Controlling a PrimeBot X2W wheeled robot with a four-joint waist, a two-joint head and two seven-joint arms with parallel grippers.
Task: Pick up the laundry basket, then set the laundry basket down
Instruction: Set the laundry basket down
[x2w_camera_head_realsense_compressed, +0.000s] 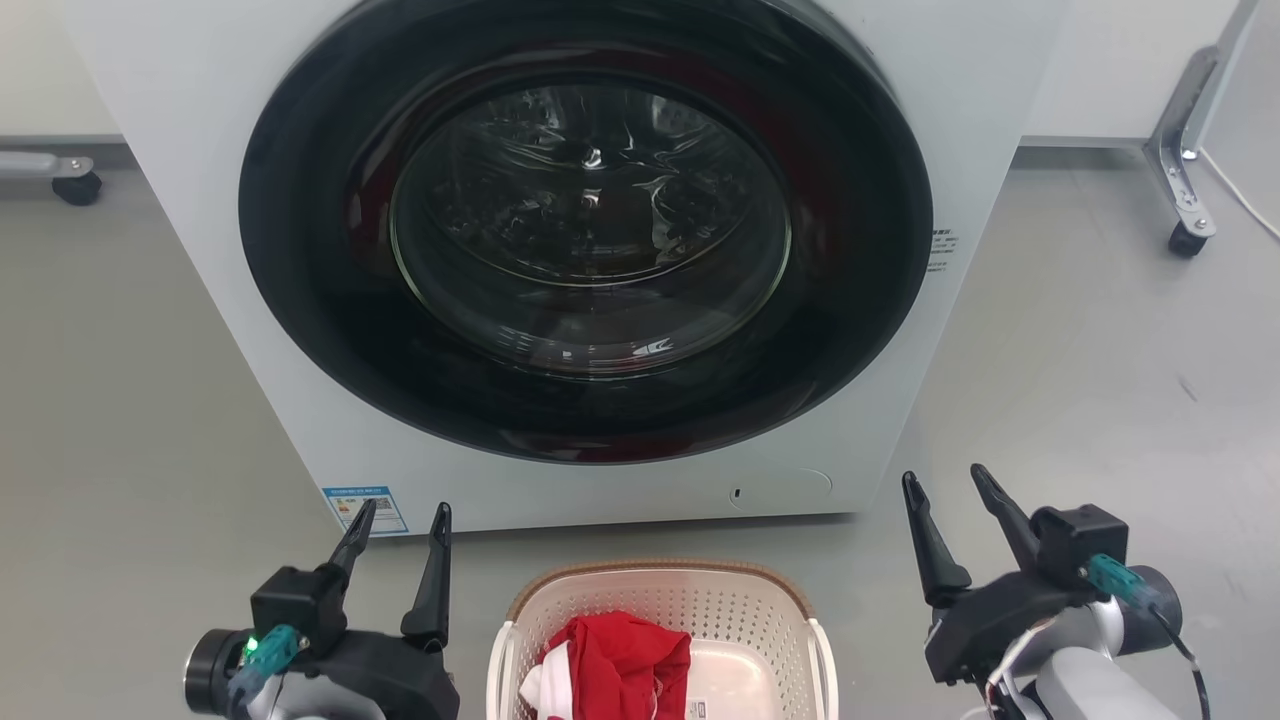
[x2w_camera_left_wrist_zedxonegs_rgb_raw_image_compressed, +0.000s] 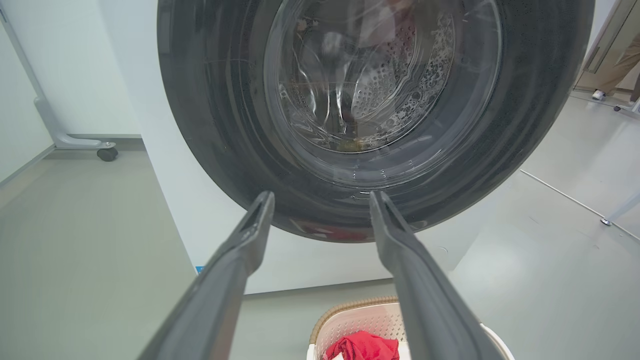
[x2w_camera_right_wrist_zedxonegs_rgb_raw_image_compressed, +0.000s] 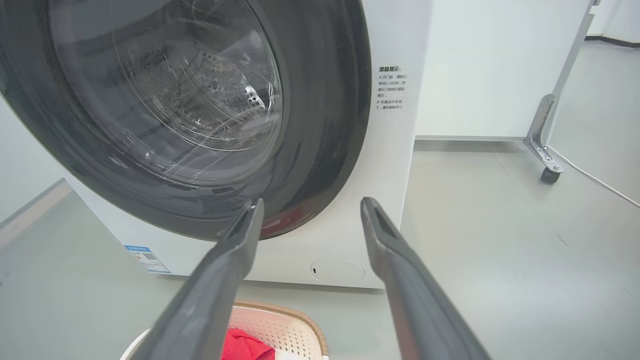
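The laundry basket, cream-white and perforated with a brown woven-look rim, stands on the floor at the bottom centre of the head view, holding a red garment. My left gripper hangs open to the basket's left, apart from it. On the other side my right gripper is open too, also clear of the basket. The left wrist view catches the laundry basket low between the fingers; in the right wrist view the laundry basket lies at the lower left.
A white front-loading washing machine with a shut dark round door stands just behind the basket. Castor legs of white panels stand at the far left and far right. Grey floor lies on both sides. A person's foot shows far off.
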